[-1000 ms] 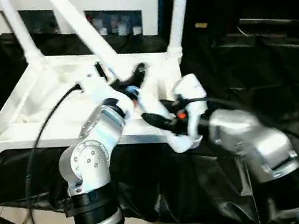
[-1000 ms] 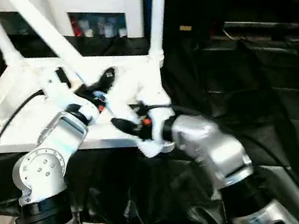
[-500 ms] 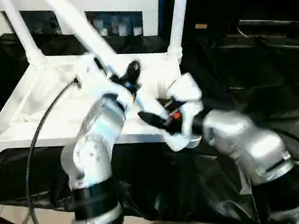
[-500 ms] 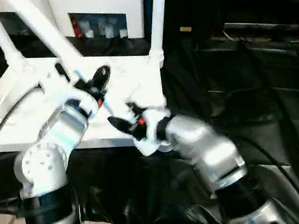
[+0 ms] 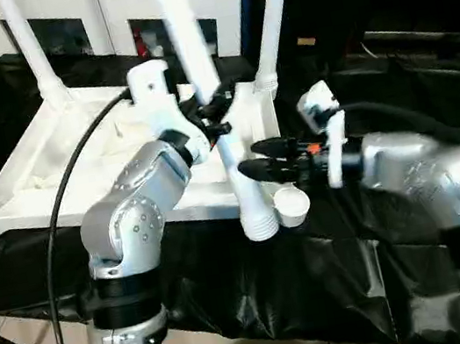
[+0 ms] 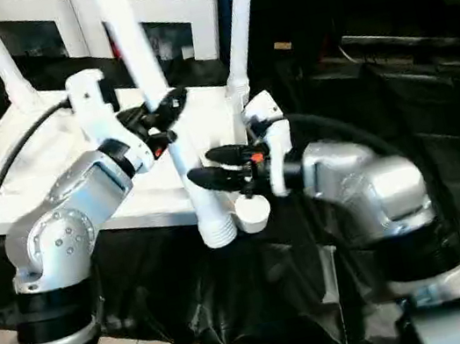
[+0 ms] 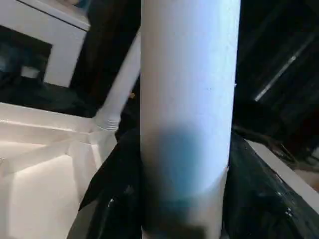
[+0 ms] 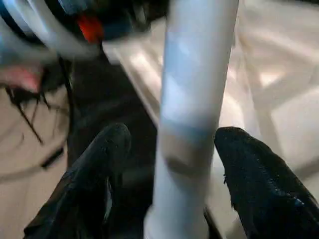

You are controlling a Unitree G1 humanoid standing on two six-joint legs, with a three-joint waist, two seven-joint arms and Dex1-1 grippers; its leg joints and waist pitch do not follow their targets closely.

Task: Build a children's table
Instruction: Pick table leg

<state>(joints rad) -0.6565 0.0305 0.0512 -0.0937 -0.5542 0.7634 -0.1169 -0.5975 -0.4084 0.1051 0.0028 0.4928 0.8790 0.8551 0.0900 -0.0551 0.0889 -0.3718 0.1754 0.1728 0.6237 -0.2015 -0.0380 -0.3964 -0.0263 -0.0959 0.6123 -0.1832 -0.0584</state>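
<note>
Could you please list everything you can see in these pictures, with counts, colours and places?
Tabletop: one, white, upside down on the black sheet, ribbed underside up.
Fitted legs: three, white, standing up from corner sockets, at the far right, far left and near left.
Loose leg: one, white, tilted, ribbed end low by the near right corner socket.
Sheet: one, black, glossy, covering the work surface.
Cabinet: one, white with glass doors, behind the tabletop.
Cable: one, black, arching over the left arm.
Left gripper: one, black, shut on the loose leg's middle.
Right gripper: one, black, fingers open either side of the leg's lower part.
</note>
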